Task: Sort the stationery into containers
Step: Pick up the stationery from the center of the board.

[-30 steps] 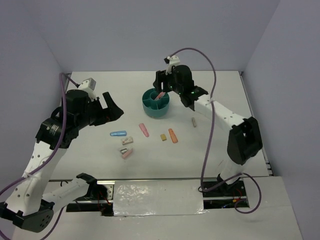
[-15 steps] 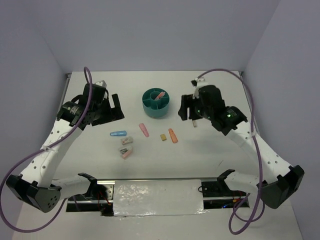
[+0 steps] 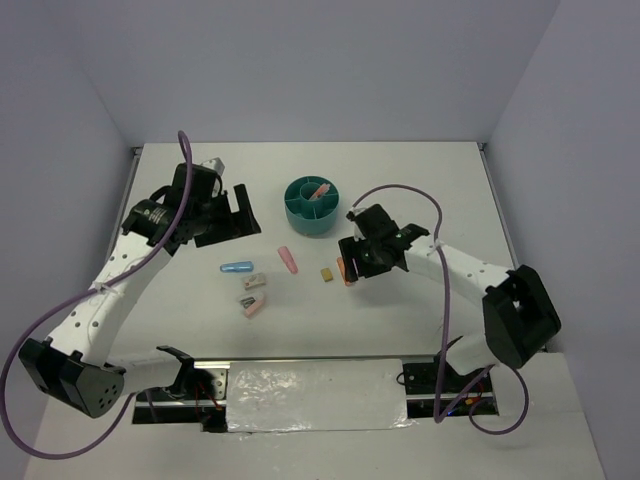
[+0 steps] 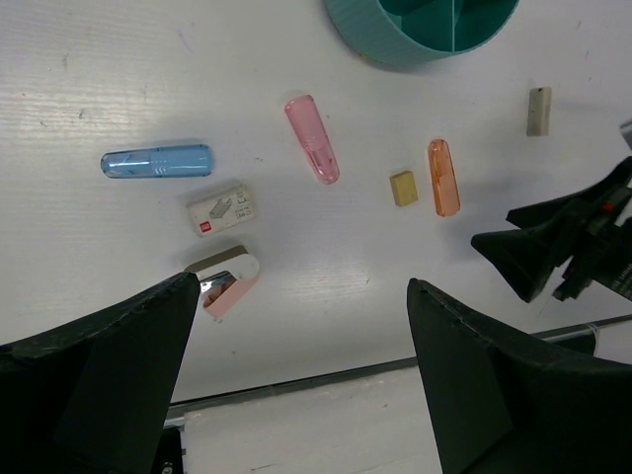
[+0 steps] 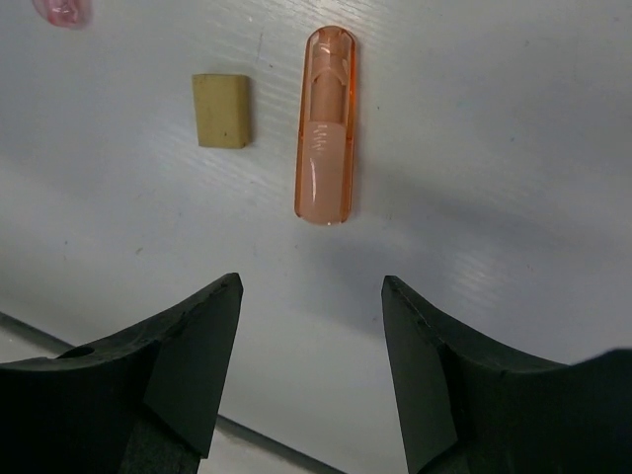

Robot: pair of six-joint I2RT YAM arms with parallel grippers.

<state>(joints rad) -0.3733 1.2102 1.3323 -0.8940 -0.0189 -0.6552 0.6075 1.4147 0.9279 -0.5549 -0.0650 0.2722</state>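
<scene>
The round teal tub [image 3: 312,206] stands at the table's far middle with a pink pen in it; its wall shows in the left wrist view [image 4: 395,44]. On the table lie a blue capsule [image 3: 236,268], a pink capsule [image 3: 288,260], a tan block [image 3: 327,273], a white block [image 3: 256,282] and a pink-white block [image 3: 252,306]. My right gripper [image 3: 350,264] is open and empty, low over the orange capsule [image 5: 326,123], which lies just ahead of its fingertips beside the tan block [image 5: 220,123]. My left gripper [image 3: 243,213] is open and empty, held high left of the tub. A grey block [image 4: 538,111] lies right of the tub.
The table's near edge with a metal rail [image 3: 320,365] runs below the items. The right arm's cable [image 3: 440,290] loops over the table's right part. Side walls close in on the left and right.
My right arm has swung from the tub toward the near edge, down over the orange capsule. My left arm has moved toward the tub. The items have not moved.
</scene>
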